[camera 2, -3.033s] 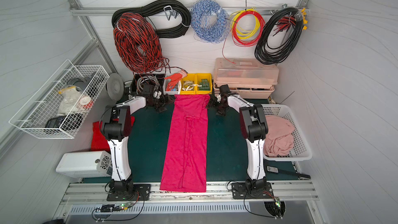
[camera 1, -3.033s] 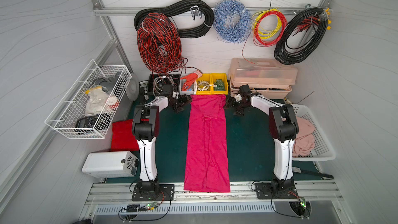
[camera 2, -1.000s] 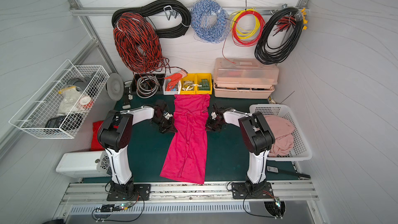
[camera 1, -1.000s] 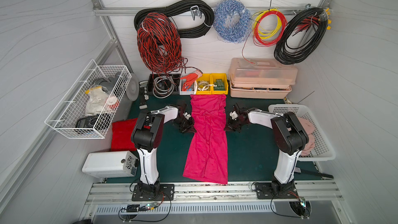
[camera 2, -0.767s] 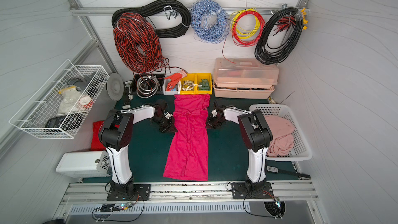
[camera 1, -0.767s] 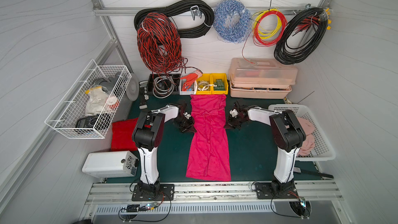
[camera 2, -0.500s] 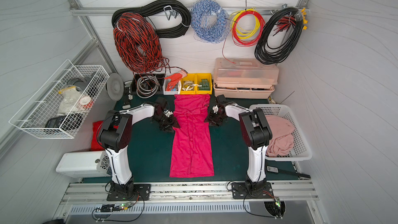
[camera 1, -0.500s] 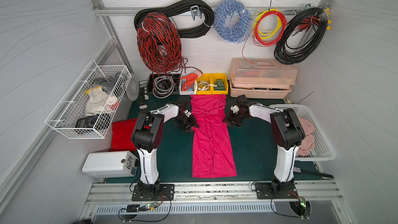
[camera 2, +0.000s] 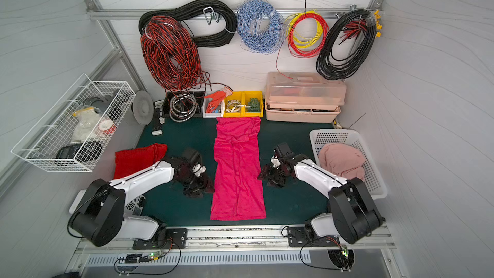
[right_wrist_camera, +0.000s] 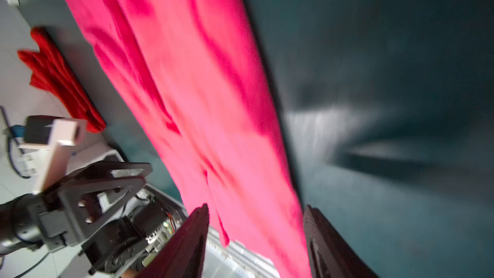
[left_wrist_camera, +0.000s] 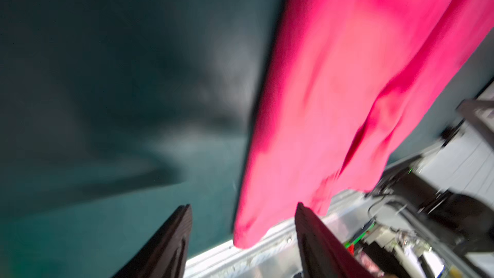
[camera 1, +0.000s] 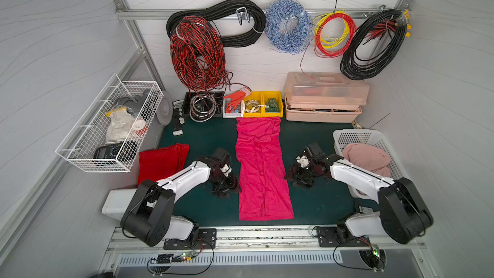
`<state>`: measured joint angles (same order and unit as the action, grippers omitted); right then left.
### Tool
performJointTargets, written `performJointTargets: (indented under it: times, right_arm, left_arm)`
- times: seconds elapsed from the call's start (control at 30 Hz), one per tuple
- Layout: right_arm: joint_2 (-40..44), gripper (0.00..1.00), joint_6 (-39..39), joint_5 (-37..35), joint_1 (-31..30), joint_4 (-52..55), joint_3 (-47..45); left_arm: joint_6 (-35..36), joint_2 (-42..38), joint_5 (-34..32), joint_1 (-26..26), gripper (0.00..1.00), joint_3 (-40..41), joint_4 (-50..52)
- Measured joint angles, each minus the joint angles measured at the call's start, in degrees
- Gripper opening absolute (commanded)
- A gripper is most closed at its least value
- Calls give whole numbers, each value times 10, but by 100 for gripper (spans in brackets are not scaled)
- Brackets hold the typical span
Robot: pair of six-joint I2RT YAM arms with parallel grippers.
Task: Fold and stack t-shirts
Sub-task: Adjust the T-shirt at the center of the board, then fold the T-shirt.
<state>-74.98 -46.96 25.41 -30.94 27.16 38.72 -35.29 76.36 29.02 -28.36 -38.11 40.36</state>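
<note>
Magenta t-shirt (camera 1: 263,172), folded into one long narrow strip, lies flat down the middle of the green worktop (camera 1: 203,140). In both top views we see it between our two sets of fingers. Our left fingers (camera 1: 227,187) sit just beside one long edge of the strip, about halfway along it. Our right fingers (camera 1: 296,180) sit just beside the opposite edge. From above they are small and dark, so we cannot tell there whether they touch the cloth.

The wrist views, though blurred, show their state. In the left wrist view the left fingers (left_wrist_camera: 173,242) stand apart with nothing clamped. The strip runs away from the gap between them, and a metal rail (left_wrist_camera: 267,244) shows past its hem. In the right wrist view the right fingers (right_wrist_camera: 192,236) also stand apart and empty, with the strip stretching away from them.

That right wrist view also catches the red t-shirt (right_wrist_camera: 58,81) beyond the magenta strip. The top views place this folded red t-shirt (camera 2: 136,159) on the outer side of the left fingers, well apart from the strip, at the worktop's edge.

The top views alone show a white basket (camera 1: 347,137) of pale pink cloth (camera 1: 366,156), on the outer side of the right fingers.
</note>
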Motion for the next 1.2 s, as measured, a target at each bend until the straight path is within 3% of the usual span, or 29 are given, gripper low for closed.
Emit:
performJointTargets:
  times: [0.23,0.47,0.77,0.97,1.2]
  right_arm:
    - [125,59,-104,-7,-73,5,-127]
    - [279,59,-192,-33,-125,34,-187]
    - [306,60,-252,-60,-169,30,-209]
    - [306,60,-300,-68,-189,-26,-240]
    - [296,65,-334,-70,-197,-77,-252]
  left_arm:
    - [-148,-83,0,-141,68,103,-57]
    - [-288,-141,-60,-262,69,134,-111]
    - [-425,-249,-179,-332,69,171,-90]
    - [-496,-346,-233,-349,66,212,-72]
    - [-531,-341,-253,-351,60,213,-73]
